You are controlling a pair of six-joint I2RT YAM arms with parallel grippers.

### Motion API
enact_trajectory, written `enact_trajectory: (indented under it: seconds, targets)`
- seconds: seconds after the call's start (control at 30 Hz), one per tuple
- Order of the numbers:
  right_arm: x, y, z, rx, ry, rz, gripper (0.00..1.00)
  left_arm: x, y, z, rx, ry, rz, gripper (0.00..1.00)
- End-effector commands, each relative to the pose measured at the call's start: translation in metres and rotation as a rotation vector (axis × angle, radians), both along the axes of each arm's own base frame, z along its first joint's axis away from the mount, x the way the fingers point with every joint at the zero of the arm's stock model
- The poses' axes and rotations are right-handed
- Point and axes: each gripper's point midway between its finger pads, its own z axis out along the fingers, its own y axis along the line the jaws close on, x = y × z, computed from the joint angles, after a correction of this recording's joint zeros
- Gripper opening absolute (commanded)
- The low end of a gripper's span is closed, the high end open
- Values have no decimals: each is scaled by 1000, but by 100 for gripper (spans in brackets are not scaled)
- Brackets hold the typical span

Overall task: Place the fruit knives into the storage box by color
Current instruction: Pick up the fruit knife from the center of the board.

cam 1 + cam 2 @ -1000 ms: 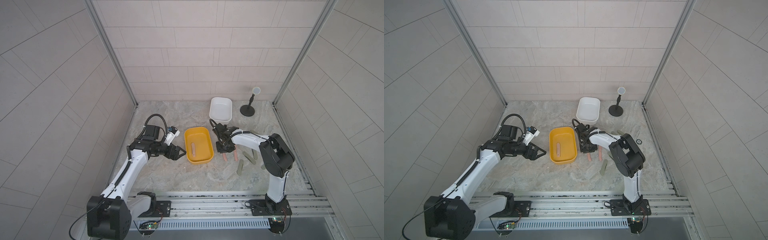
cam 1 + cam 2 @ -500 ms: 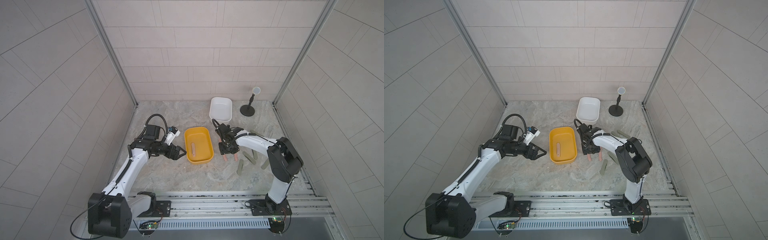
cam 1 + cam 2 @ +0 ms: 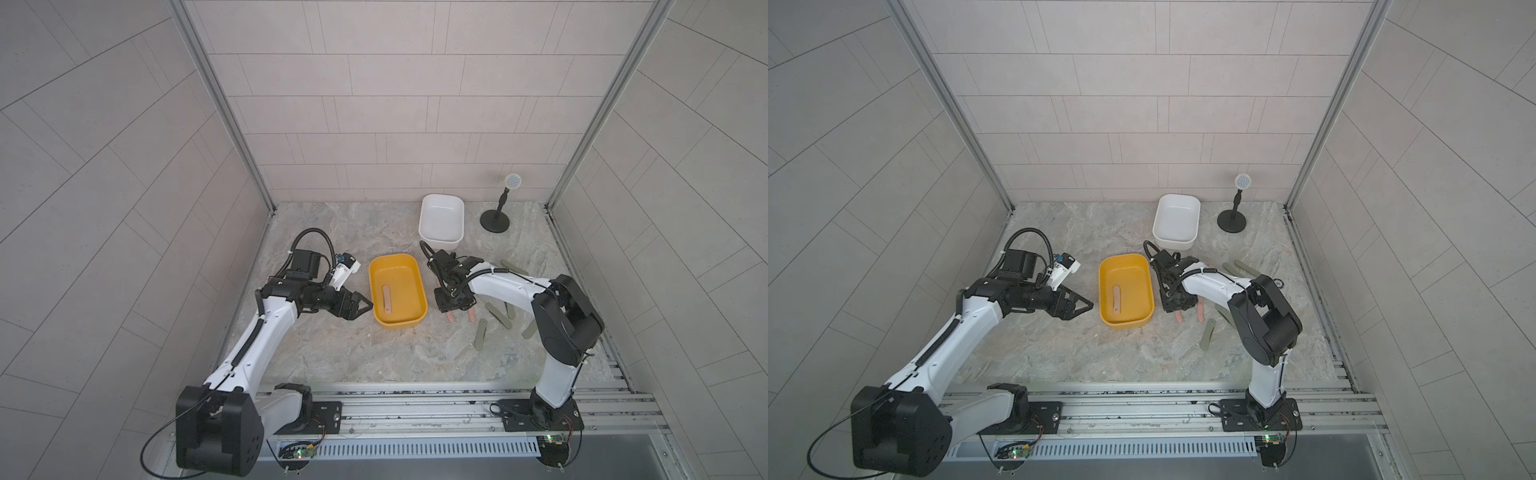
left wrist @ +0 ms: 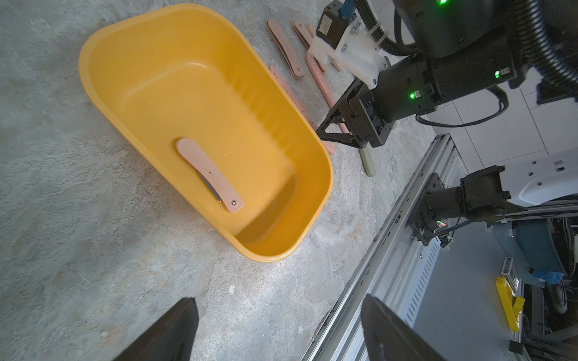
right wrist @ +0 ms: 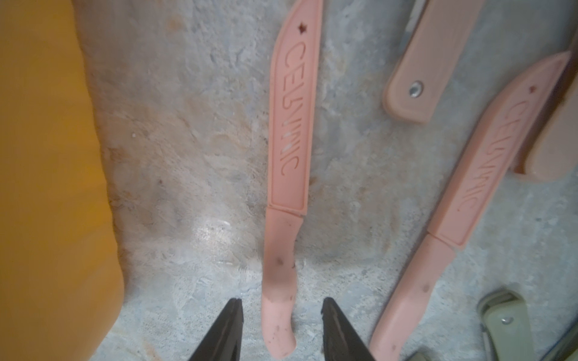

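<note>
Pink knife (image 5: 283, 200) is straddled lengthwise, untouched, by narrowly parted jaws of right gripper (image 5: 280, 314); left gripper (image 4: 278, 325) is held wide, farther off.

Soft even light, right wrist view blurred

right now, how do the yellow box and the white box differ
Colour: the yellow box is orange-yellow, the white box plain white.
Contents: the yellow box holds one pink knife; the white box shows nothing inside.
Place: the yellow box sits nearer the front, the white box farther back beside the black stand.
Both are open, rounded rectangular tubs standing upright.
</note>
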Motion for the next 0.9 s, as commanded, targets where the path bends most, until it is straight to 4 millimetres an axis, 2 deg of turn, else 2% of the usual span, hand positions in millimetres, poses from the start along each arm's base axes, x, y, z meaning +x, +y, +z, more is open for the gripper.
enact_trajectory:
  seconds: [0.0,0.87]
  targets:
    - [-1,1,-9,-14,25,15,42,0,-2,6,-1,-16,-23,88]
    - [-10,-7,-33,-24,78,1,34,0,-2,7,2,-24,-21,88]
